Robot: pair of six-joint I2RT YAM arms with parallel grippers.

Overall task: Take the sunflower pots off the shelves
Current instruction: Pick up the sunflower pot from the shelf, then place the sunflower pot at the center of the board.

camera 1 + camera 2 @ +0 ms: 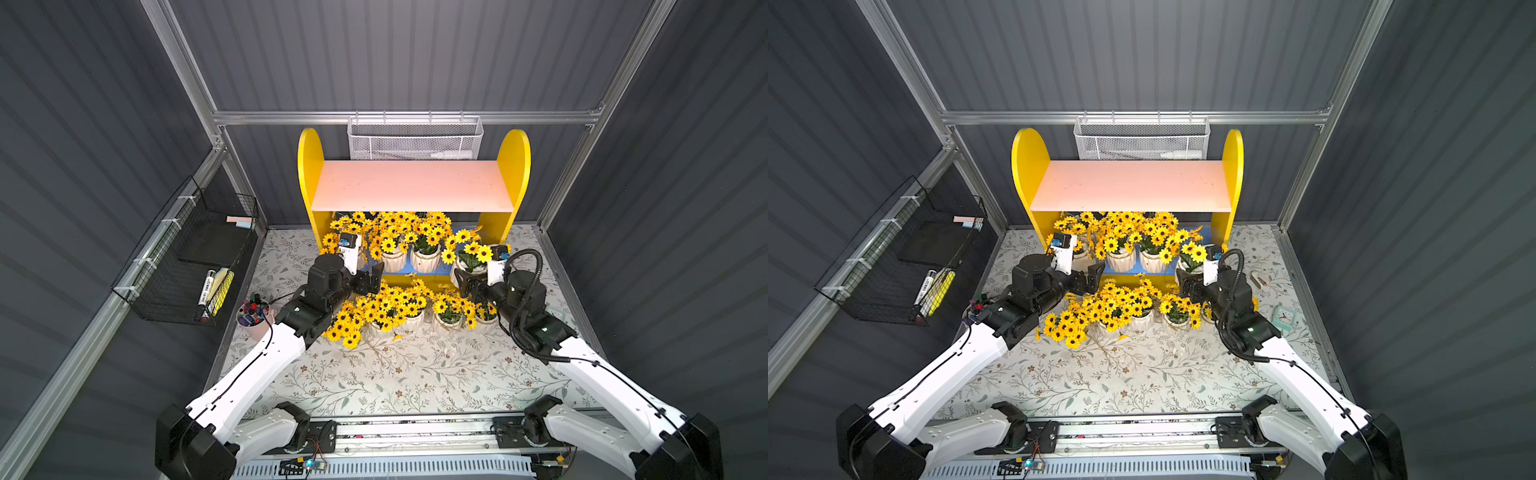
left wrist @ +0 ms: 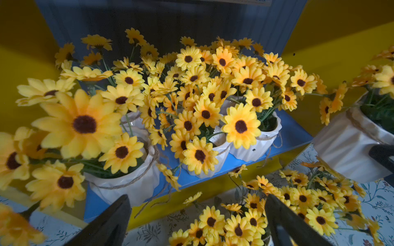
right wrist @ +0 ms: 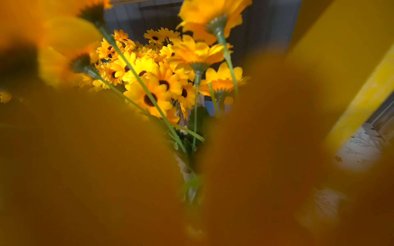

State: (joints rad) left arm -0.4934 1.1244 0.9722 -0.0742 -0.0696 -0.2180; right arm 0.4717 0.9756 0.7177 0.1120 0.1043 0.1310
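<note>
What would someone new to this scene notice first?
A mass of yellow sunflower pots crowds the blue lower board of the yellow shelves, with more bunched on the table just in front. Above them the pink upper board lies bare. The right gripper holds one pot at the shelves' right end; the left gripper hangs open.

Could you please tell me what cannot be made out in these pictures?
Right wrist view: blurred petals against the lens hide the right claw and its held pot.
Both top views: the pink upper board and blooms hide how many sunflower pots stand on the blue lower board.
White mesh basket contents: too small in top views.
</note>
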